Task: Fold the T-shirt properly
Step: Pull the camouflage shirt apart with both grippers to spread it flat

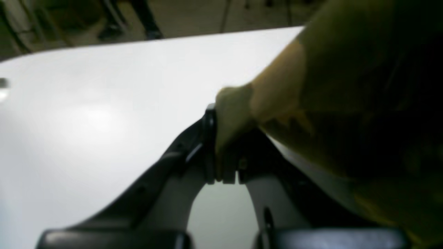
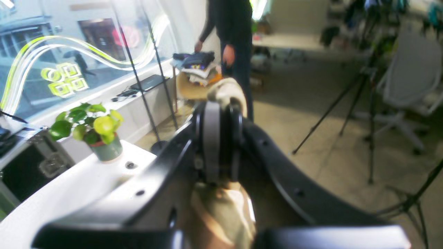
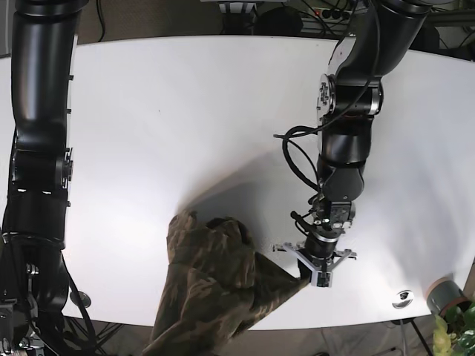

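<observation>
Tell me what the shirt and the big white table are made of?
T-shirt: looks like soft woven or knit cloth with a camouflage print; it bunches and drapes in folds. Table: a smooth, hard white top, maybe laminate or painted board; it shows a soft sheen. Exact material can't be told.

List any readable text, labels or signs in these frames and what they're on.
No readable words or numbers in any view.
Window: yellow-green decal of squares and wavy lines, a graphic, no legible letters.
T-shirt: camouflage pattern only, no print visible.
Table: unmarked.
</observation>
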Tool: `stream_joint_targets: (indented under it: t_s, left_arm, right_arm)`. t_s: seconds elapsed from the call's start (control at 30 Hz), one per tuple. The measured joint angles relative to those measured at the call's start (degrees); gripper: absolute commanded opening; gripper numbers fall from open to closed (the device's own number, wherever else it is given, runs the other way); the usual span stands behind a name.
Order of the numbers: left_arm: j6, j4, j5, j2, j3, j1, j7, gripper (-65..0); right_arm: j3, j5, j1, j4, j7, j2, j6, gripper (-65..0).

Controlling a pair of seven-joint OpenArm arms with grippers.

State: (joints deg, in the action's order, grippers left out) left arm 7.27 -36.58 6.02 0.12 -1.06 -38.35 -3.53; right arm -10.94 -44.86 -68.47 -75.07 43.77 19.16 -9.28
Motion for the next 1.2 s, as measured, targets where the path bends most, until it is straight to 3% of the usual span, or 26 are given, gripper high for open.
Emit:
stream_joint_targets:
  t_s: [0.3,0.47,0.87,1.2]
  left_arm:
    - [2.19,-20.57,-0.22,-5.35,-0.44,1.53,11.50,-65.0]
    - [5.46,-29.27,-0.15,-6.40,-6.97,-0.07,17.38,-65.0]
    - [12.09,-41.05,-0.04,-12.13,-14.60,-9.84,31.34,-65.0]
    - [18.51,-45.11,-0.39,-11.06,-20.85,-6.43,40.02,-65.0]
  right_arm:
    - [0.39,0.85,-0.04,7.98,-1.22,1.62,0.15,-62.8]
    - [0.07,0.48,-0.55,10.69,-1.25,1.14,0.00,-62.8]
    - [0.22,2.93,-3.74,9.07,0.48,2.43,-0.20,-62.8]
    - [0.59,3.10,-1.42,2.71,1.90,2.60,-0.02,-62.8]
